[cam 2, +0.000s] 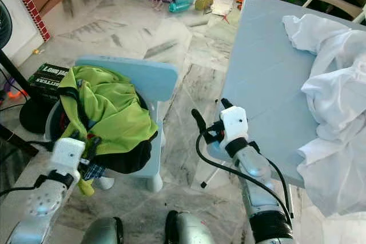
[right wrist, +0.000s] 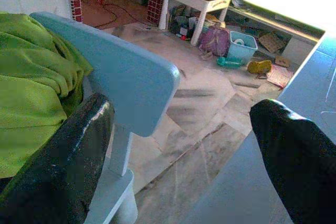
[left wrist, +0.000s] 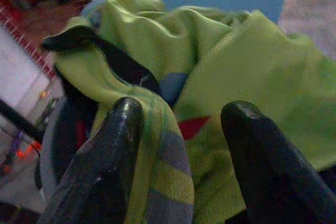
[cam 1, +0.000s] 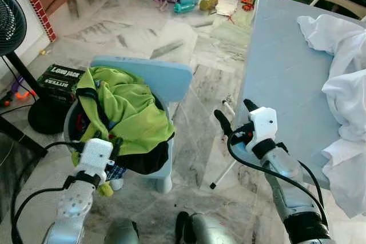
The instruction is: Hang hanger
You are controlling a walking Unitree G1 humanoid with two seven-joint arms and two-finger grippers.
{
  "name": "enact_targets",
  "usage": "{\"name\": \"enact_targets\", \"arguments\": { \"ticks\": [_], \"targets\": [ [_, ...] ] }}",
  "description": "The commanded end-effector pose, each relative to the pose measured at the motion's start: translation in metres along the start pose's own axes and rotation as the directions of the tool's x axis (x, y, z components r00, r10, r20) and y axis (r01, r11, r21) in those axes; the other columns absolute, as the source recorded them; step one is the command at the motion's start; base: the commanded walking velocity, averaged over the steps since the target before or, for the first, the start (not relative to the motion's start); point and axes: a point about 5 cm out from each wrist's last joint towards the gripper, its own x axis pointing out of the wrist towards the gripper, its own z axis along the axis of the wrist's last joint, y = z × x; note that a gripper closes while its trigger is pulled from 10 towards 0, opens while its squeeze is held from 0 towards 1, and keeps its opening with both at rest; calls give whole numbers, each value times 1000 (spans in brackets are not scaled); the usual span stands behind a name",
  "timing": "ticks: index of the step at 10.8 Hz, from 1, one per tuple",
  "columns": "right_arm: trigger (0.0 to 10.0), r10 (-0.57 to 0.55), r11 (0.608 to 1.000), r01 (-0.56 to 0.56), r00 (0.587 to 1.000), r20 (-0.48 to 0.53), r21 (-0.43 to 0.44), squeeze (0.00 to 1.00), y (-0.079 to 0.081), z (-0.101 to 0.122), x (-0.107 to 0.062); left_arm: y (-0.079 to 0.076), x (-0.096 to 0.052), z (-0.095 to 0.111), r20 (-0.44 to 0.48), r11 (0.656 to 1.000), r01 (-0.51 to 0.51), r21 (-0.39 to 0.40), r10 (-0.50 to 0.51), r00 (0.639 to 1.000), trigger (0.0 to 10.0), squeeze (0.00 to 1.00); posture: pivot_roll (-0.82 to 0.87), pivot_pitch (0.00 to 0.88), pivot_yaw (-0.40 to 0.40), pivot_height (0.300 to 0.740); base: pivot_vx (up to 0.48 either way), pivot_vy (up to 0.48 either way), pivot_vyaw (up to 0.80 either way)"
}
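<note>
While our left hand (left wrist: pixel 178 145) sat spread open right at the heap of clothes, its fingers (left wrist: pixel 113 150) straddled a fold of the lime-green garment (cam 1: pixel 123 110), with nothing gripped. The heap filled a basket on the small blue chair (cam 1: pixel 166 78), with dark cloth and a bit of checked fabric tucked beneath the green. A black, hook-like shape (left wrist: pixel 71 38) poked out near the top of the pile in the left wrist view; we judged it might be the hanger, but we could not tell for certain. Our right hand (cam 1: pixel 235 115) hovered open and empty over the near corner of the pale blue surface (cam 1: pixel 280 67), between the chair and the white cloth (cam 1: pixel 343 84) bunched at the surface's far side.

We saw several risks from there. Closing the left hand as it stood would likely have pinched only loose green fabric, not the hanger, and lifting would then have dragged the whole garment up, perhaps spilling the pile to the marble floor (cam 1: pixel 137 27). If the hanger was threaded inside a garment, a pull could have snagged it and tipped the light chair. The cable looping by our left wrist (cam 1: pixel 86 170) hung close to the pile and could have caught on cloth. A black standing fan (cam 1: pixel 11 27) stood just beside the chair, within reach of a wide swing.
</note>
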Motion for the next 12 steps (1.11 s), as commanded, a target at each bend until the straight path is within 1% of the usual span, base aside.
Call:
{"name": "enact_targets", "arguments": {
  "ticks": [1, 2, 3, 4, 5, 6, 7, 9, 11, 12],
  "targets": [
    [10000, 30, 999, -28, 996, -89, 30, 0, 6, -18, -8, 8, -4, -2, -16, 997, -64, -45, 63, 998, 10000, 0, 100, 166, -118, 740, 0, 0, 0],
    [10000, 32, 999, -29, 996, -89, 33, 0, 6, -18, -8, 10, -5, -2, -10, 996, -81, -31, 81, 997, 10000, 0, 100, 166, -118, 740, 0, 0, 0],
    [10000, 37, 999, -34, 995, -92, 33, 0, 6, -19, -8, 17, -5, 2, 12, 984, -162, -70, 163, 986, 10000, 0, 100, 166, -118, 740, 0, 0, 0],
    [10000, 43, 999, -40, 995, -92, 32, 0, 8, -19, -7, 17, -5, 0, -5, 983, -168, -75, 168, 986, 10000, 0, 107, 168, -119, 740, 0, 0, 0],
    [10000, 46, 999, -43, 995, -92, 31, 0, 9, -19, -8, 16, -6, -3, -33, 978, -181, -107, 179, 983, 10000, 0, 106, 168, -118, 740, 0, 0, 0],
    [10000, 48, 999, -45, 995, -91, 30, 0, 9, -19, -8, 15, -5, -3, -35, 980, -171, -103, 168, 985, 10000, 0, 105, 170, -117, 740, 0, 0, 0],
    [10000, 49, 998, -46, 995, -91, 31, 0, 9, -19, -7, 14, 0, -3, -54, 987, -136, -89, 132, 990, 10000, 0, 105, 171, -115, 740, 0, 0, 0],
    [10000, 51, 998, -48, 995, -88, 30, 0, 11, -19, -7, 10, 6, -2, -64, 993, -86, -78, 81, 995, 10000, 0, 102, 170, -113, 740, 0, 0, 0],
    [10000, 52, 998, -50, 995, -87, 30, 0, 12, -19, -7, 5, 10, -4, -90, 994, -58, -89, 50, 995, 10000, 0, 100, 170, -111, 740, 0, 0, 0],
    [10000, 53, 998, -50, 995, -86, 29, 0, 12, -19, -7, 0, 9, -11, -129, 995, -36, -89, 24, 991, 10000, 0, 98, 169, -109, 740, 0, 0, 0]
  ]
}}
